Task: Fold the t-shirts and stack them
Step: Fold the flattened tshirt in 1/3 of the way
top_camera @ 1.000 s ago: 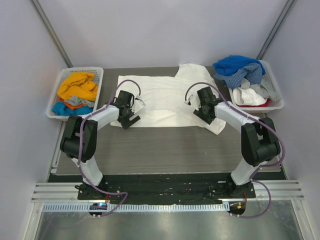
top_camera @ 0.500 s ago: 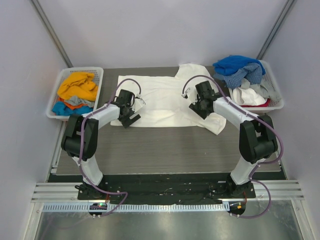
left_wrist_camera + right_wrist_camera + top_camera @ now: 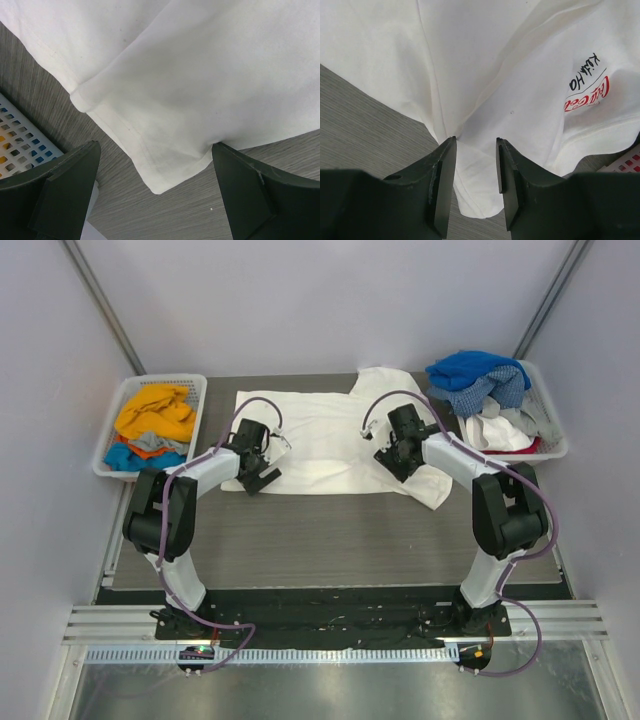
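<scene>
A large white t-shirt point(image 3: 320, 435) lies spread flat on the dark table point(image 3: 330, 535). My left gripper point(image 3: 258, 478) hovers over its near left corner. In the left wrist view that gripper point(image 3: 155, 146) is wide open, and the shirt's hem corner point(image 3: 160, 182) lies between the fingers, untouched. My right gripper point(image 3: 392, 458) is low over the shirt's right side. Its jaws point(image 3: 475, 141) stand partly open astride a flat fold of the white shirt point(image 3: 480, 180) near the sleeve. A red and black logo point(image 3: 587, 90) shows on the cloth to the right.
A white slatted basket point(image 3: 112, 430) at the far left holds orange point(image 3: 155, 412), grey and blue shirts. Another basket point(image 3: 553, 430) at the far right holds blue point(image 3: 478, 368), checked point(image 3: 470, 395) and white cloth. The left basket's wall point(image 3: 20, 145) is close beside my left finger.
The right gripper has moved a little to the left over the shirt, and its jaws have narrowed slightly. The left gripper has barely moved.
</scene>
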Controlling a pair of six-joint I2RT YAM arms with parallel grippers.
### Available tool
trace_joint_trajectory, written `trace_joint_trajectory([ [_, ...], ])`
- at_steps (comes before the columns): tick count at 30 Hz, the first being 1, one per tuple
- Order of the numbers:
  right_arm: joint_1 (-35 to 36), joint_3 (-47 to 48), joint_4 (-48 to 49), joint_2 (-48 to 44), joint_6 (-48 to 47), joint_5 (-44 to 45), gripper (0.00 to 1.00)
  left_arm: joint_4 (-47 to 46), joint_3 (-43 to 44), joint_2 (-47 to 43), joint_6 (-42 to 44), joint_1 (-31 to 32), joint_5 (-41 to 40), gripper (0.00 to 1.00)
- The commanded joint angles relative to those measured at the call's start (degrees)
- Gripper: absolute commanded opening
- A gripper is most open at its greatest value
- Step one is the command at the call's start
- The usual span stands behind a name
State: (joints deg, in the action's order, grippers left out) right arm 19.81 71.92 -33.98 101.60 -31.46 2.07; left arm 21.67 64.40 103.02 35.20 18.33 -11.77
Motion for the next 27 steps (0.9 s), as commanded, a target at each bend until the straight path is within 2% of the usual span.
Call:
trace_joint_trajectory([
  [1, 0.31, 2.35, 0.67, 0.09, 0.88, -1.36, 0.44, -1.63, 0.64, 1.39, 1.1, -0.22, -0.71, 1.0],
  [27, 0.31, 1.91, 1.19, 1.23, 0.0, -2.33, 0.4, -1.89, 0.29, 1.39, 1.71, -0.22, -1.33, 1.0],
])
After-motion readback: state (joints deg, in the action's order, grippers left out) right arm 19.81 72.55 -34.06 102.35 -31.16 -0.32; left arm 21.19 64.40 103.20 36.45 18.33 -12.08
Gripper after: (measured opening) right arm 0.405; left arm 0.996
